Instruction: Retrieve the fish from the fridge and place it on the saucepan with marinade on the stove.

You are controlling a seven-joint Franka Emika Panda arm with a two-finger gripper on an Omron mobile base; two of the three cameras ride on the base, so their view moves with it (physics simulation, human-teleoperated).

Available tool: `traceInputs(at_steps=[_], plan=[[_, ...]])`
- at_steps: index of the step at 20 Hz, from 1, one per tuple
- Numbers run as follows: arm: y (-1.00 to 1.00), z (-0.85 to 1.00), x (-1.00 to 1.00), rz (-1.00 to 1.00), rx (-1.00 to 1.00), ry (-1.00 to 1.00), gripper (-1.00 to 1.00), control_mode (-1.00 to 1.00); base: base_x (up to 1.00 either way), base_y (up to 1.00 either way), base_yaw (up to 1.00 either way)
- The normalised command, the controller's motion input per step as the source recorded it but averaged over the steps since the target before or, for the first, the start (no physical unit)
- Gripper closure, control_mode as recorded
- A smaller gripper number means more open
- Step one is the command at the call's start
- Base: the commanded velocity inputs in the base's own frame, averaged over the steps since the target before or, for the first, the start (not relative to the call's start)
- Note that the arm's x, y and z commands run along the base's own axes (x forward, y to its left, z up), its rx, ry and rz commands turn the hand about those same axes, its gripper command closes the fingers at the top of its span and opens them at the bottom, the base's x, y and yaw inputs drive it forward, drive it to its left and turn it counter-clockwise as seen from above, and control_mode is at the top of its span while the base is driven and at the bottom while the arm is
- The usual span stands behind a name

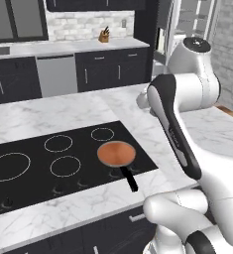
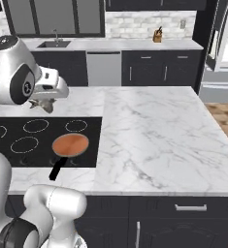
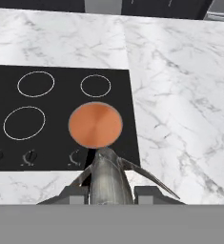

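Four white burner rings mark the black stove [image 1: 38,168] in the left base view, and the leftmost ring is cut by the frame edge there. We see small knobs along its front edge, too small to read. At the stove's front right corner sits the pan [image 1: 116,153], over the front right burner so that ring is hidden beneath it; its flat orange-red marinade [image 3: 95,124] fills the inside, and its black handle points toward the front edge of the counter [image 2: 154,135]. In the hand view the handle is mostly hidden behind the fish [image 3: 107,178], a silvery-grey body with thin fins spreading to both sides, held in the gripper [image 3: 108,193], whose jaws are closed tight on it. The fish hangs above the counter's front edge, just short of the pan and not touching it; its lower part is cut off at the bottom of that view. In the right base view the gripper [image 2: 41,104] is a white block at the end of the arm, and we cannot make out the fingers there. In the left base view the forearm hides the hand almost wholly. Far right, the fridge [image 2: 222,53] is cut by the frame, and its door stands open.
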Motion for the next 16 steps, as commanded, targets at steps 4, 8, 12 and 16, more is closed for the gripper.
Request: traceInputs(at_steps=[4,8,12,16], plan=[[0.34,-0.68,0.24,0.00,0.00,0.12,1.00,-1.00,0.00,0.00,0.00],[0.27,-0.60,0.38,0.00,0.00,0.05,1.00,-1.00,0.00,0.00,0.00],[0.05,-0.45,0.53,0.00,0.00,0.05,1.00,-1.00,0.00,0.00,0.00],[0.00,-0.46,0.53,0.00,0.00,0.05,1.00,-1.00,0.00,0.00,0.00]])
